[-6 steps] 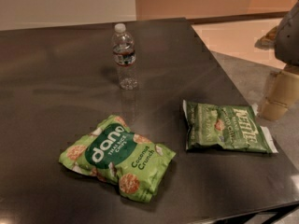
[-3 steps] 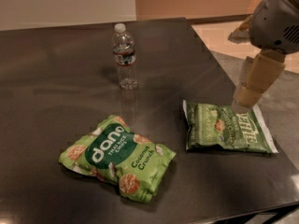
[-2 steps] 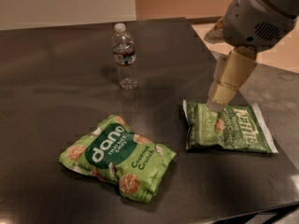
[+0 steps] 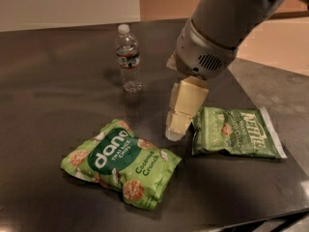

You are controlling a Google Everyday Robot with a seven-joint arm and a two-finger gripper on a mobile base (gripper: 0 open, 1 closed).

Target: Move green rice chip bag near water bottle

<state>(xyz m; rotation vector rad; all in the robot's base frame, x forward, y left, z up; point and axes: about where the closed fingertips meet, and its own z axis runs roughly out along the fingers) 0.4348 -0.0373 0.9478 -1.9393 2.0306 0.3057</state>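
The green rice chip bag (image 4: 121, 164), puffy lime green with white "dang" lettering, lies flat on the dark table (image 4: 48, 91) at the front left. The water bottle (image 4: 128, 58), clear with a white cap, stands upright behind it near the table's middle. My gripper (image 4: 176, 127) hangs from the grey arm (image 4: 227, 18) and points down. It is just right of the rice chip bag's upper right corner and between the two bags. It holds nothing that I can see.
A flatter olive-green Kettle bag (image 4: 236, 133) lies to the right of the gripper, close to the table's right edge. The table's front edge runs along the bottom right. A light floor shows beyond the table at the right.
The arm has swung in from the right edge toward the left and lower, passing over the Kettle bag's left end. The bags and the bottle have not moved.
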